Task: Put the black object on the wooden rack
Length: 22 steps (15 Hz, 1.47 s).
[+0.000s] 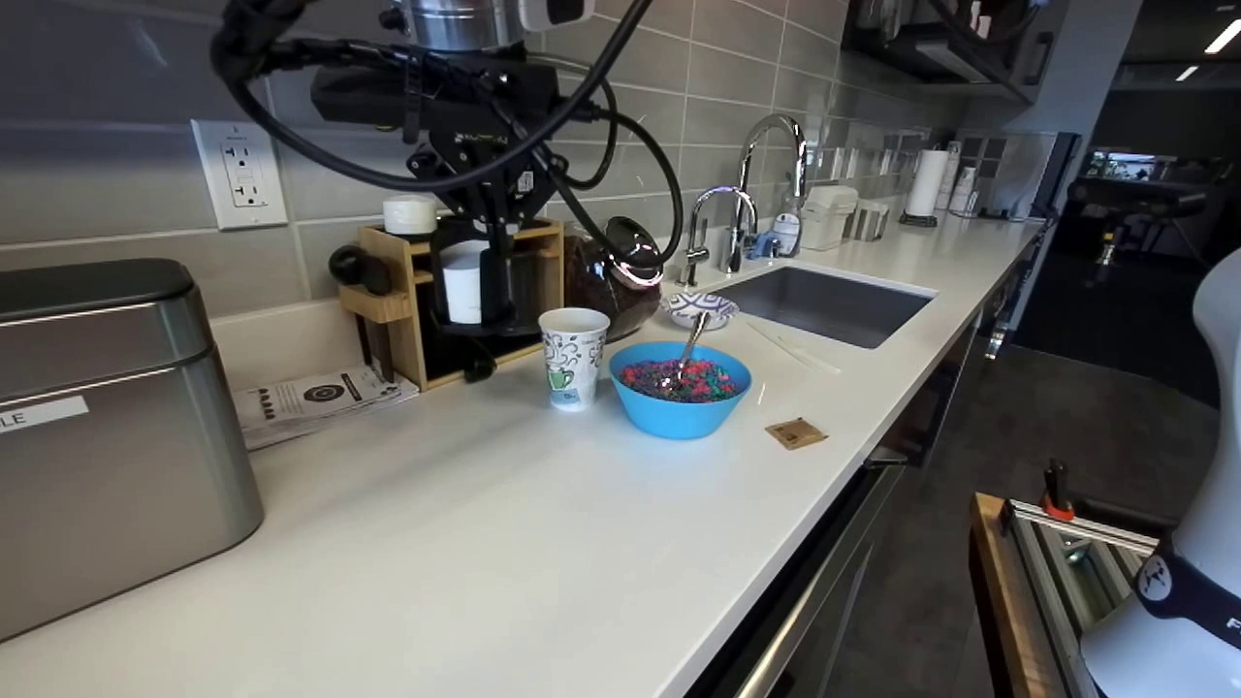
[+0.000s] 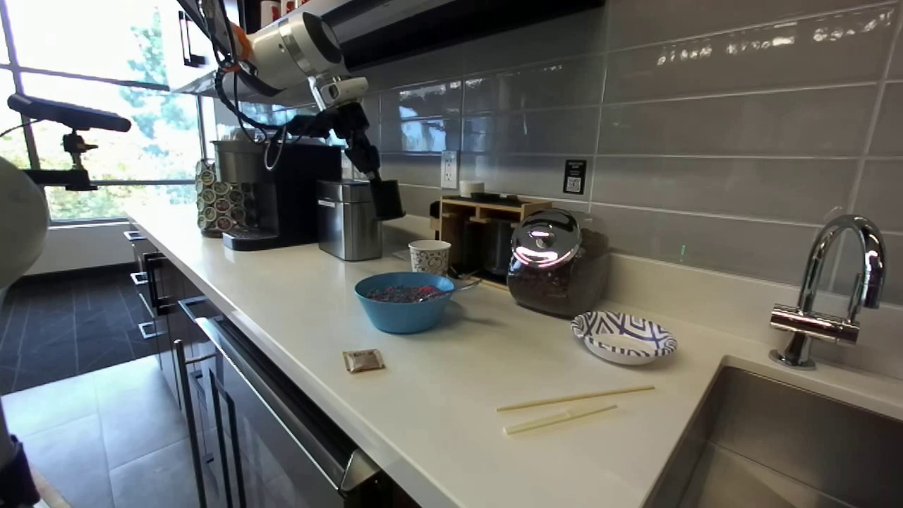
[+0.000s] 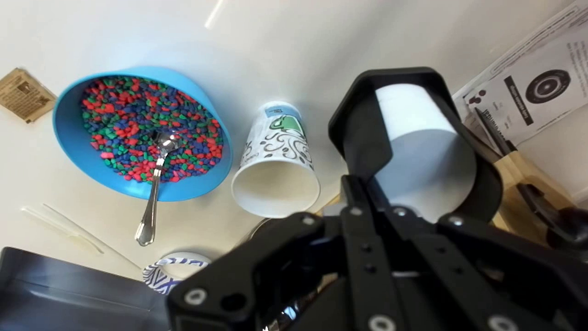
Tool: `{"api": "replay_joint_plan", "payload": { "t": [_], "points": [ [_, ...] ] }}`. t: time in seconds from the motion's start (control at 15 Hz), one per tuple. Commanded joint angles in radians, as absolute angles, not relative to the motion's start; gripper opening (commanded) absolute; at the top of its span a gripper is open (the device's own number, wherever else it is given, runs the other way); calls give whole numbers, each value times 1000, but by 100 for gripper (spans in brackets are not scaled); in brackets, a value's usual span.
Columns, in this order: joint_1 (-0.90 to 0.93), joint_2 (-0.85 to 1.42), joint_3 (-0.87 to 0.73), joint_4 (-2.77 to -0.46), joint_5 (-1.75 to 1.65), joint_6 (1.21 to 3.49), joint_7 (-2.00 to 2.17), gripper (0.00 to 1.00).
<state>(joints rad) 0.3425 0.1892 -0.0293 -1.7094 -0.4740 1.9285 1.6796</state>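
Glossy grey tiles (image 1: pixel 737 58) back a long white countertop (image 1: pixel 436 543); from left to right in an exterior view, farthest left of the gripper (image 3: pixel 364 185) stands a brushed-metal bin with a dark lid (image 1: pixel 126 456). Nearer the gripper on that side, low by the wall, lie black-and-white printed leaflets (image 1: pixel 325 399). Behind the gripper is the small light-brown wooden rack (image 1: pixel 405 267), with a squat white round piece (image 1: pixel 410 214) on its top. The gripper is grasping the wall of the black cup-like container (image 2: pixel 387 200), a white cylindrical shape showing inside; it hangs beneath the gripper, above the countertop and apart from the rack. Low to the gripper's right stands an upright white paper cup with swirling print (image 1: pixel 572 364), then a dark-filled glass jar with a shiny lid (image 1: pixel 606 301), then a round light-blue bowl (image 1: pixel 674 419) of multicoloured bits (image 1: pixel 715 386) with a metal spoon (image 1: pixel 694 339) leaning in it. Farther right of the gripper come a purple-and-white patterned bowl (image 1: pixel 700 308), a flat brown packet (image 1: pixel 797 433) near the counter's front edge and a grey rectangular sink (image 1: pixel 824 305).
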Motion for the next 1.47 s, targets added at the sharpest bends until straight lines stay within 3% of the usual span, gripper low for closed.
{"api": "replay_joint_plan", "payload": {
  "t": [0.0,0.73,1.4],
  "points": [
    [301,194,18,-1705,-482,1922,1684,0],
    [142,158,-38,-1711,-635,1933,1698,0],
    [61,180,-61,-1685,-675,2109,1709,0]
  ]
}}
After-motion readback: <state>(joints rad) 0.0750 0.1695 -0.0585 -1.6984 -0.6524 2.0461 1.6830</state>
